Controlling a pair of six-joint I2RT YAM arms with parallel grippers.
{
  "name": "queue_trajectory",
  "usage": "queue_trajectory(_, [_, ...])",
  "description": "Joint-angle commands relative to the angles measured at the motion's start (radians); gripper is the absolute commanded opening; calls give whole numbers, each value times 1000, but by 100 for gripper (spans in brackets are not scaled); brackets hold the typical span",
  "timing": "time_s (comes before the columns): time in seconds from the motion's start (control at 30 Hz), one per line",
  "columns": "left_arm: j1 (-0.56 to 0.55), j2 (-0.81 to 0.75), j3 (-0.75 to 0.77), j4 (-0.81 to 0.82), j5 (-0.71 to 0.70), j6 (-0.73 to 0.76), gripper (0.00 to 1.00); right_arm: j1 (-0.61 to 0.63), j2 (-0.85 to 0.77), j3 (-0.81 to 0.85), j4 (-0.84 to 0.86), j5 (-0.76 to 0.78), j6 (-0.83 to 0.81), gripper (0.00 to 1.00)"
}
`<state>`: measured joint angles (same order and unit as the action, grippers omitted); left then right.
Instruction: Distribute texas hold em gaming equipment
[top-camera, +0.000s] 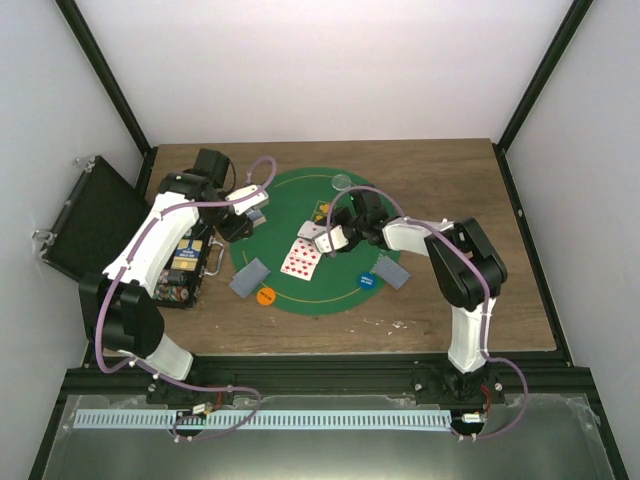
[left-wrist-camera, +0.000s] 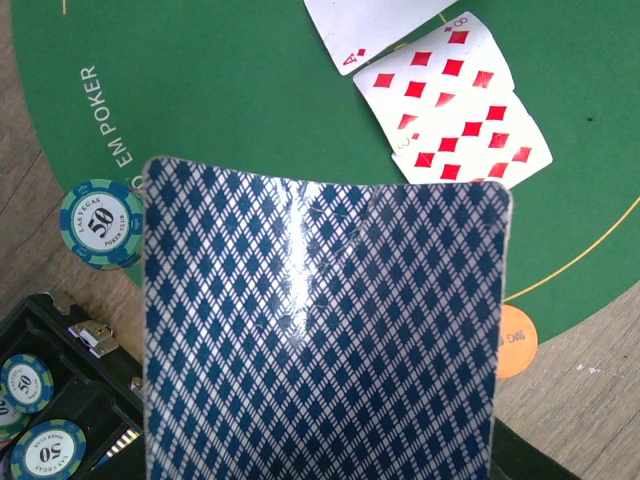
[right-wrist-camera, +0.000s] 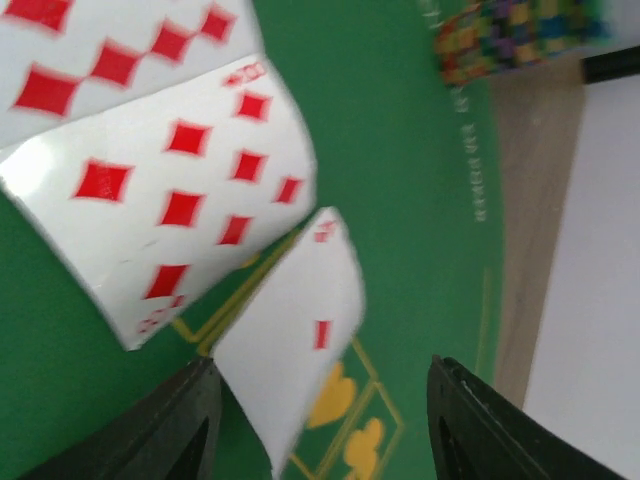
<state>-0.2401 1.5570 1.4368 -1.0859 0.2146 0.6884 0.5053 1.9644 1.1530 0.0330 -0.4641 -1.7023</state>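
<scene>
My left gripper (top-camera: 248, 212) is over the left part of the green mat (top-camera: 330, 200), shut on a deck of blue-backed playing cards (left-wrist-camera: 320, 320) that fills the left wrist view and hides the fingers. My right gripper (top-camera: 332, 238) is open low over the mat's middle, and its jaws stand either side of a face-up ace (right-wrist-camera: 300, 330). Two face-up diamond cards (top-camera: 300, 260) lie beside the ace. Face-down cards lie at the left (top-camera: 249, 277) and right (top-camera: 391, 268). An orange disc (top-camera: 265, 296), a blue disc (top-camera: 369, 281) and a clear disc (top-camera: 342, 181) lie near the mat's rim.
An open black case (top-camera: 90, 225) lies at the table's left edge, next to a chip tray (top-camera: 185, 265). A blue-green 50 chip (left-wrist-camera: 100, 222) lies at the mat's edge. A blurred stack of coloured chips (right-wrist-camera: 510, 35) shows in the right wrist view.
</scene>
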Motion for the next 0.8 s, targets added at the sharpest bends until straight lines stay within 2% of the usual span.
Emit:
queue_trajectory(0.0, [5, -6, 3, 3, 22, 9, 45, -16, -118, -27, 145, -97, 248, 60])
queue_trajectory(0.07, [4, -7, 6, 3, 25, 10, 45, -29, -172, -71, 251, -146, 390, 61])
queue_trajectory(0.23, [4, -5, 10, 1, 29, 11, 45, -54, -303, -180, 454, -242, 743, 75])
queue_trajectory(0.33, [4, -3, 12, 0, 32, 11, 45, -62, -349, -177, 540, -189, 1116, 79])
queue_trajectory(0.4, [5, -3, 14, -4, 37, 15, 45, -85, -366, -108, 476, -162, 1380, 84])
queue_trajectory(0.47, [4, -2, 18, -9, 47, 23, 45, -123, -360, -5, 347, -204, 1611, 86])
queue_trajectory(0.53, [4, -1, 27, -14, 62, 30, 45, -159, -307, 110, 201, -347, 1790, 86])
queue_trajectory(0.63, [-3, 3, 44, -25, 81, 43, 46, -173, -181, 299, 16, -547, 1977, 82])
queue_trajectory(0.7, [-19, 4, 53, -41, 89, 60, 46, -170, -105, 388, -5, -687, 2090, 78])
queue_trajectory(0.77, [-43, 3, 61, -52, 89, 78, 46, -156, -59, 424, -19, -737, 2141, 75])
